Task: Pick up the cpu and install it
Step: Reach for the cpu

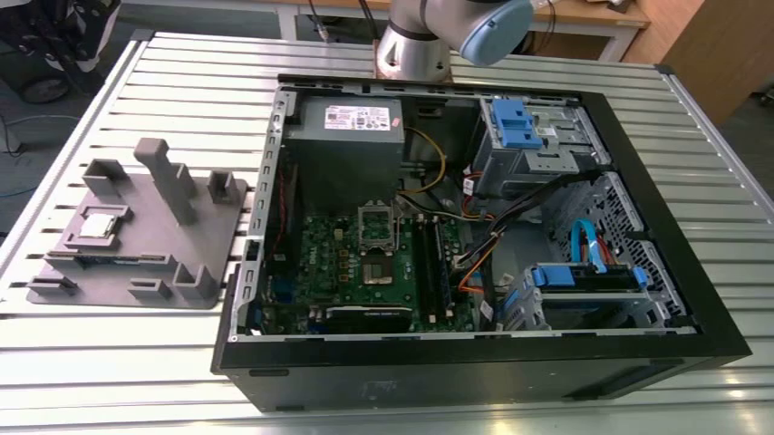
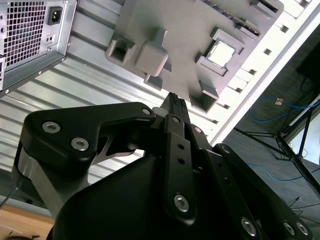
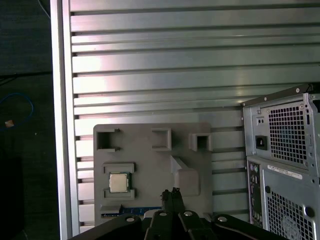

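1. Gripper (image 3: 169,192) is pinched shut with nothing in it, hanging well clear of the matte grey plastic tray (image 3: 150,165).
2. Small square cpu with the shiny silver top (image 1: 97,225) sits in its tray pocket, roughly 9 o'clock from the open black computer case (image 1: 484,372) in the exterior view.
3. Looks like the approach-for-pickup step. I'd say a grab needs the jaws spread and centred over the chip.

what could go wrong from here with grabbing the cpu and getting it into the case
1. The cpu lies recessed between raised blocks of the tray; fingers might catch a block instead.
2. The gripper is shut and off to one side of the chip, so it needs opening and aligning.
3. The socket sits beside loose cables, a likely snag.
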Motion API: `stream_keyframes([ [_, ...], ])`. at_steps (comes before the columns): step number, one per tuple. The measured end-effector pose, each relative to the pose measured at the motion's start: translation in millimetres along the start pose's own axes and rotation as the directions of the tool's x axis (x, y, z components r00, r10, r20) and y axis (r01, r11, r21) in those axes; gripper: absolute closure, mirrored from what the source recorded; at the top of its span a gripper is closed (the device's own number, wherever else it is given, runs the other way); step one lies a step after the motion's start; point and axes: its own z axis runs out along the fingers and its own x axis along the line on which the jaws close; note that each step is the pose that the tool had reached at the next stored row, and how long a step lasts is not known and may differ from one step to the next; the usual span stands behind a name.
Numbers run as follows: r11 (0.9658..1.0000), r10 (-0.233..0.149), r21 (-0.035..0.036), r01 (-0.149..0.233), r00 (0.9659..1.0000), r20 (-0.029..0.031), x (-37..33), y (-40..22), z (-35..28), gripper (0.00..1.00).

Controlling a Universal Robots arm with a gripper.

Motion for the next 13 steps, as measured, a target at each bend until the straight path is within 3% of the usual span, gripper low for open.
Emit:
stream_keyframes([
  [3, 1.0, 0.0, 0.0, 0.0, 1.0, 0.0, 5.5, -0.4, 0.1, 0.89],
  [13, 1.0, 0.0, 0.0, 0.0, 1.0, 0.0, 7.5, -0.5, 0.3, 0.89],
])
